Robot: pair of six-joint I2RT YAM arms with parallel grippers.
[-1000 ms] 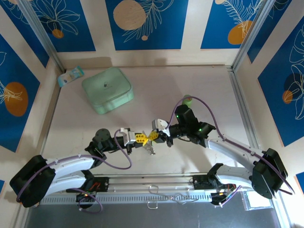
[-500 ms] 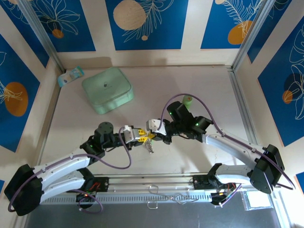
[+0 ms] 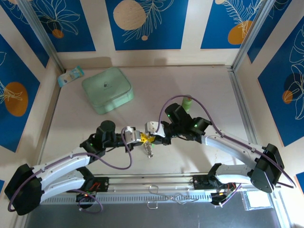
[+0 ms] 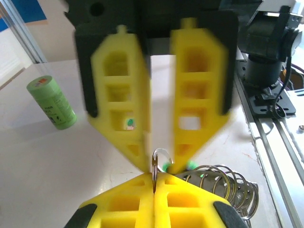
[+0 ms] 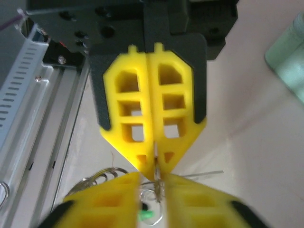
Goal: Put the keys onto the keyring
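the left gripper (image 4: 154, 184) has its yellow, lattice-cut plastic fingers pressed flat together, clamped on a thin bright wire loop of the keyring (image 4: 155, 160) that stands up from between the tips. facing it tip to tip, the right gripper (image 4: 158, 166) has its fingers parted, with a pale slot of table showing between them and the wedge-shaped tips on either side of that loop. whether they touch the wire i cannot tell. to the right of the loop, more silvery coils fan out like a slack spring. the keys (image 4: 166, 166) show as two small glossy green heads tucked at the loop's base, just beside the fingertips; one thin straight blade sticks out from behind the tips. in the top view the ring dangles below the meeting grippers, over the front middle of the smooth off-white table (image 3: 76, 123). a matte green cylinder (image 4: 51, 102) with a printed label stands well apart.
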